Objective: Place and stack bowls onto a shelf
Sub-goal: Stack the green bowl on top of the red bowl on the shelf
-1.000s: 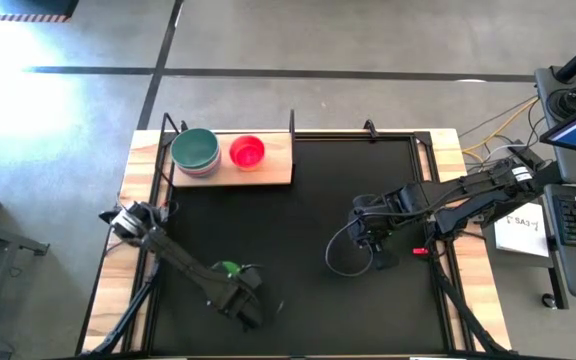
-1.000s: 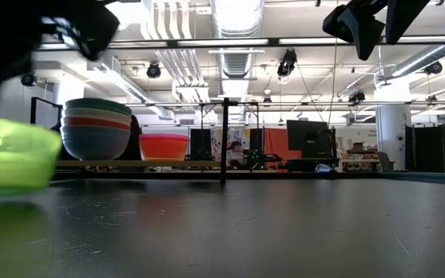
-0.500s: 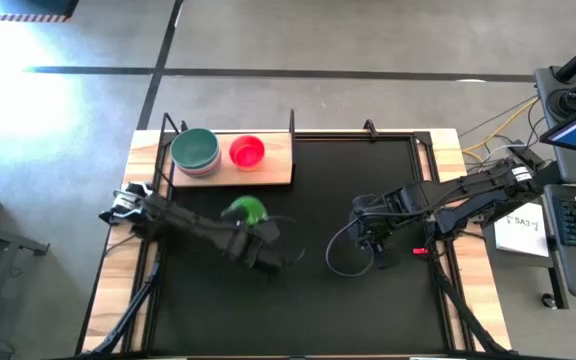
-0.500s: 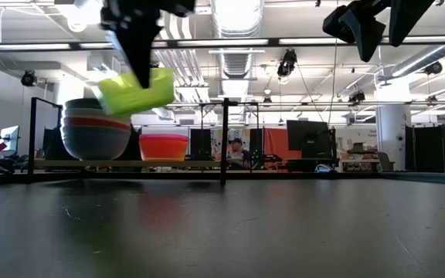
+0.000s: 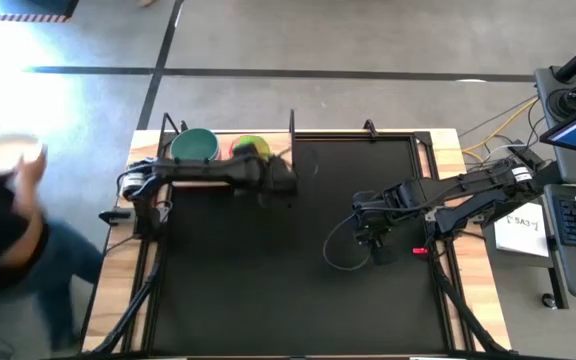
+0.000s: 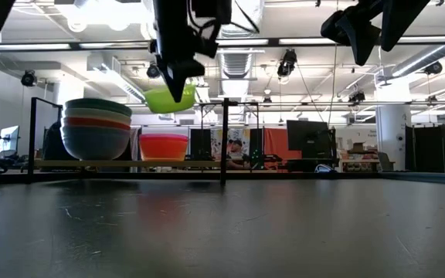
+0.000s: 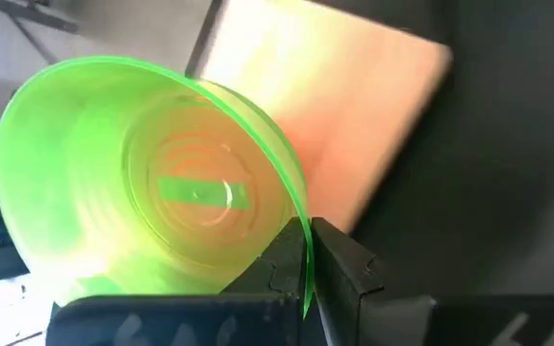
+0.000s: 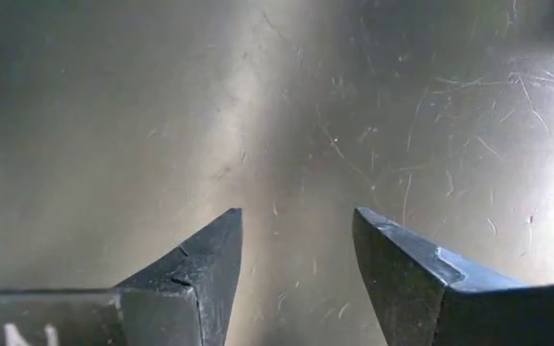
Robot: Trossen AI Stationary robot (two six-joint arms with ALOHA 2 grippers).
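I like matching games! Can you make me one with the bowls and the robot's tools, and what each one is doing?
Things:
1. yellow-green bowl
2. orange bowl
3. stack of big bowls
4. right tool

States:
A. open and empty over the black mat
B. sitting alone on the shelf
C. piled up at the shelf's end
D. held up in the air by the left tool

Pairs: 1-D, 2-B, 3-C, 4-A

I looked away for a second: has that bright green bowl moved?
Yes. The green bowl, pinched in the left end effector, travelled from the mat's near left up over the shelf, above the red bowl.
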